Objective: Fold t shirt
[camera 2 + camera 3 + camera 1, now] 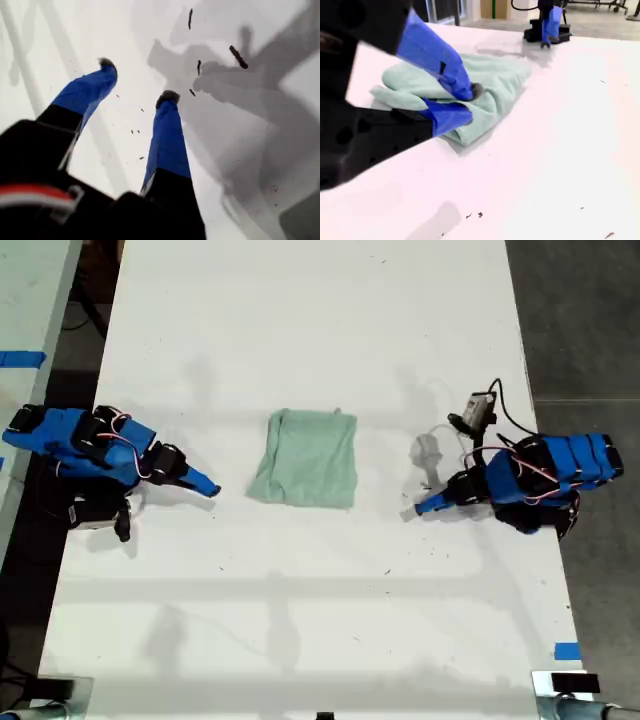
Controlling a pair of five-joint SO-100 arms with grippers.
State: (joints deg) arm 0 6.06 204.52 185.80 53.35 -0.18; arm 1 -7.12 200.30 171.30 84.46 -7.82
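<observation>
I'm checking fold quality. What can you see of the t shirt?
The t shirt is pale mint-green soft cloth, wrinkled, folded into a squarish bundle lying flat on the white table, midway between the two arms. Its edges look uneven. In the exterior view nothing touches it; both tools sit apart from it.

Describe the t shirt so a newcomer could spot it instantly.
On the long white table, look midway between the two blue arms. There lies the t shirt, a squarish, wrinkled bundle. It is the only pale mint-green cloth there; everything else nearby is blue and black arm.
</observation>
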